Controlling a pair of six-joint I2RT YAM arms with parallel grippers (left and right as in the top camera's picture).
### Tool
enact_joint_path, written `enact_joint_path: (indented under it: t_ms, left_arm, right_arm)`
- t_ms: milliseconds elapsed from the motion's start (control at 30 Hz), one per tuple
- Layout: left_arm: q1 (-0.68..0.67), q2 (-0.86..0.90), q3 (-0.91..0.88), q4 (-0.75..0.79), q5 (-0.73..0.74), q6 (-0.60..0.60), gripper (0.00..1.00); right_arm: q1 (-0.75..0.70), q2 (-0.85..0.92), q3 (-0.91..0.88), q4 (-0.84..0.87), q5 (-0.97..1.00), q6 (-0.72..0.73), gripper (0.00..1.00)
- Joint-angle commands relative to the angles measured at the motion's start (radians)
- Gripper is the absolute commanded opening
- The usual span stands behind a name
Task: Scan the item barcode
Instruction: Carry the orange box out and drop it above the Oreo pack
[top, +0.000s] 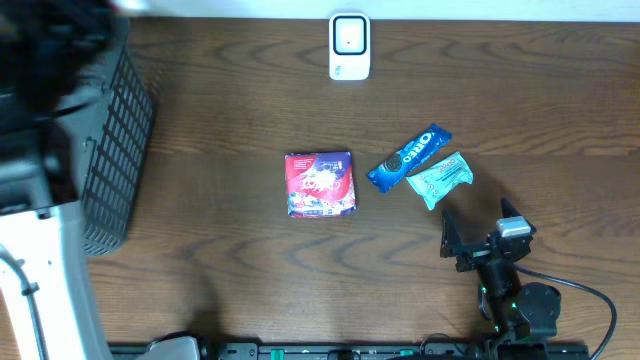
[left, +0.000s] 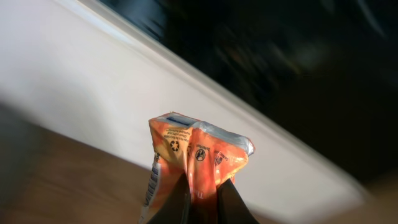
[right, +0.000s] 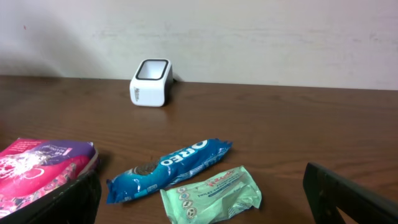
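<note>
Left pincer (left: 202, 190) clamped on lower end of orange packet (left: 199, 152); packet upright, held up over bench (top: 200, 290). Right pincer (top: 480, 232): jaws wide apart, empty, near green packet (top: 440, 180) and Oreo pack (top: 410, 157). White scanner (top: 349, 45) at far bench edge.

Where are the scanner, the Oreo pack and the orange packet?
scanner (top: 349, 40), overhead view, on its top window.
Oreo pack (top: 410, 157), overhead view, middle of the blue wrapper.
orange packet (left: 198, 155), left wrist view, on its crumpled printed face.
</note>
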Motion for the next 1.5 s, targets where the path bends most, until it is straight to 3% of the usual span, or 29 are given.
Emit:
enact_joint_path:
  t_ms: [0,167,433,533,633,900,1033,1100,1467]
  left_arm:
    - [-0.185,0.037,-0.003,-0.003,0.076,0.039,0.07]
    - [-0.444,0.147,-0.003,-0.041,-0.069,0.159,0.07]
    - [-0.650,0.377,-0.003,-0.130,-0.373,0.220,0.08]
    - [-0.682,0.451,-0.003,-0.134,-0.373,0.220,0.08]
    - [-0.702,0.512,-0.003,-0.132,-0.373,0.220,0.16]
    - [-0.711,0.650,-0.003,-0.134,-0.373,0.220,0.17]
    - [-0.711,0.684,-0.003,-0.155,-0.372,0.220,0.44]
    - [-0.711,0.688,-0.003,-0.159,-0.372,0.220,0.50]
    - [-0.708,0.643,-0.002,-0.171,-0.369,0.220,0.53]
  right_arm:
    - [-0.013,-0.004,-0.003,-0.002,-0.010,-0.007,0.99]
    - [-0.013,-0.004,-0.003,-0.002,-0.010,-0.007,0.99]
    - [-0.013,-0.004,-0.003,-0.002,-0.010,-0.007,0.99]
    - [-0.013,-0.004,-0.003,-0.002,-0.010,-0.007,0.99]
    - [-0.013,-0.004,-0.003,-0.002,-0.010,-0.007,0.99]
    - [-0.013,-0.004,-0.003,-0.002,-0.010,-0.007,0.99]
    - [-0.013,-0.004,-0.003,-0.002,-0.010,-0.007,0.99]
    - [-0.013,-0.004,-0.003,-0.002,-0.010,-0.007,0.99]
    - [-0.013,-0.004,-0.003,-0.002,-0.010,-0.007,0.99]
